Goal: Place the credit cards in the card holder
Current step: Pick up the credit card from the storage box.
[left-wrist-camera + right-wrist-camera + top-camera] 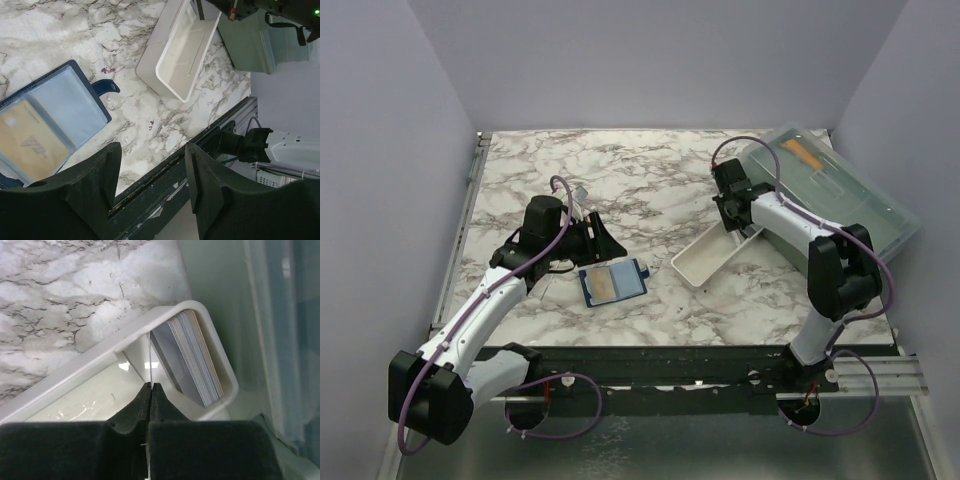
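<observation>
From above, the card holder point(613, 283) is lying open on the bench point(620, 180), and a golden card point(610, 284) is sitting inside it. The left fingers point(603, 238) are hanging just beside it. The right fingers point(732, 205) are reaching into the far end of the white tray point(692, 262), next to the plastic box point(860, 200). Nothing here is big enough to read.

In the left wrist view, the left fingers point(100, 185) are standing apart and holding nothing. The card holder point(50, 125) is lying loose. It may slide away when a new card is pushed into its clear pocket, because nothing is pinning it down. The golden card point(30, 145) is showing a faint mark, but it is too blurry to read.

In the right wrist view, the right fingers point(125, 435) are squeezing together on one thin card point(149, 357), seen from its edge. The stack of credit cards point(192, 357) is standing in the corner of the white tray point(100, 357). The fingers are pinching only a small part of the thin card. It may twist or slip out while it is being lifted. It may also catch on the tray's rim and tip the tray. No writing is showing.
</observation>
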You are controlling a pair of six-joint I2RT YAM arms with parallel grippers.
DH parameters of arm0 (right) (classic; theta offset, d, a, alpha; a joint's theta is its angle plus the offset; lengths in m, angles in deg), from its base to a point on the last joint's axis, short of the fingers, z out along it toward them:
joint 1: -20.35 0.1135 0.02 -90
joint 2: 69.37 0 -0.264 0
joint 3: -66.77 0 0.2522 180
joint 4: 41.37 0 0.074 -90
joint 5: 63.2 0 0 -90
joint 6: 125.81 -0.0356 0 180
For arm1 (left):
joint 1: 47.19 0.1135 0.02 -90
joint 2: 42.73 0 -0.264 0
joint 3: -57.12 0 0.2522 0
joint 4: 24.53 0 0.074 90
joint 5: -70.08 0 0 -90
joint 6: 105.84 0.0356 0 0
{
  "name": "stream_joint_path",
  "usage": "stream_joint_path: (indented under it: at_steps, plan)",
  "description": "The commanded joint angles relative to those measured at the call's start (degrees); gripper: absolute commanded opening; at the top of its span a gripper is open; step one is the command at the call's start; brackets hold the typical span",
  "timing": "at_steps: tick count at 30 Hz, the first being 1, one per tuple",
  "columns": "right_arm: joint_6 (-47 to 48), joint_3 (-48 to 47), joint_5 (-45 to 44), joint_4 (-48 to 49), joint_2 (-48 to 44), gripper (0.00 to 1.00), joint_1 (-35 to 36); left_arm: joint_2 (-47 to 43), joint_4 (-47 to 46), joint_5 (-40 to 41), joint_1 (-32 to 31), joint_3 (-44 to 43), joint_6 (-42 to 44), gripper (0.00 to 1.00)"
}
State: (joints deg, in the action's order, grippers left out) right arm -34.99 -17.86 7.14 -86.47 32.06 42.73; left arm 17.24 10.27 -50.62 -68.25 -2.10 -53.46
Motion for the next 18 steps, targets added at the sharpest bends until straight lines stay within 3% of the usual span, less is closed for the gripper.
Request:
stream_joint_path:
  at_steps: [1,6,10,14,18]
  plan:
    - [-4.58,-4.88,1.53,-4.67,-7.19,0.0,-0.35,-0.33,-2.1,-1.33,0.32,1.46,-2.17,0.6]
    - [-9.42,-8.41,13.9,-7.19,-12.66,0.0,-0.22,1.04,-7.54,-3.27,0.4,1.63,-5.55,0.62]
    - [-16.27,-6.77,32.96,-1.48,-16.57,0.0,-0.22,3.36,-15.59,-8.42,0.4,2.52,-10.09,0.63]
    - [-28.15,1.92,54.98,17.84,-20.05,0.0,0.11,4.33,-27.36,-13.52,1.04,6.07,-16.35,0.66]
    - [-41.47,10.63,67.48,39.75,-20.38,0.0,2.03,4.7,-36.06,-16.75,1.44,8.41,-21.79,0.66]
